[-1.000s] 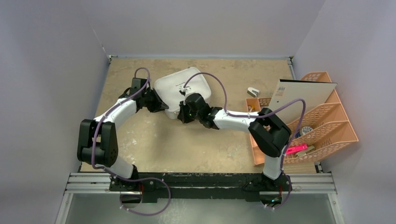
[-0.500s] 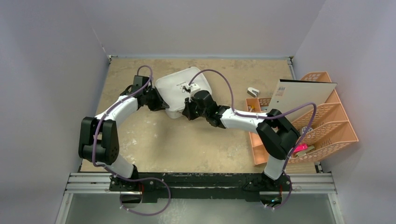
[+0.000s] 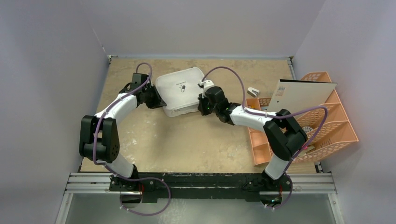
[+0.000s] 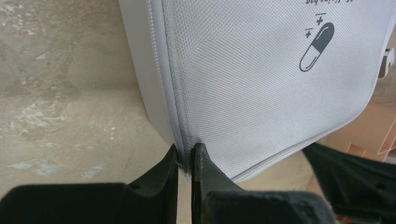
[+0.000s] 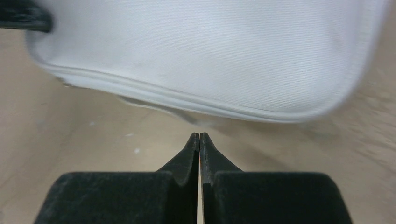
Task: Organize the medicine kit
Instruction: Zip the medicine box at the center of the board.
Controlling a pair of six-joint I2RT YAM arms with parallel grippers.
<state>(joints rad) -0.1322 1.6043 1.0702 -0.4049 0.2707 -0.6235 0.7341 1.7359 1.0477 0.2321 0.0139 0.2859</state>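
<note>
medicine kit [image 4: 243, 93]: matt woven cloth | table [image 4: 56, 98]: rough, mottled | left fingers [image 4: 163, 173]: matt black

- The medicine kit [image 3: 181, 88] lies flat on the tabletop [image 3: 187, 140], at 11 o'clock from the tabletop's centre.
- The left hand [image 4: 186, 153] sits at the kit's 8 o'clock corner, its tips pinching the rim there.
- The right hand [image 5: 200, 138] sits just beside the kit's 4 o'clock edge, apart from it, tips together.
- The small clip [image 3: 252, 91] lies at 2 o'clock, between kit and desk organizer [image 3: 327, 126].
- The desk organizer stands at 3 o'clock, along the tabletop's right edge.
- The flat board [image 3: 306, 93] stands in the organizer's 12 o'clock end.
</note>
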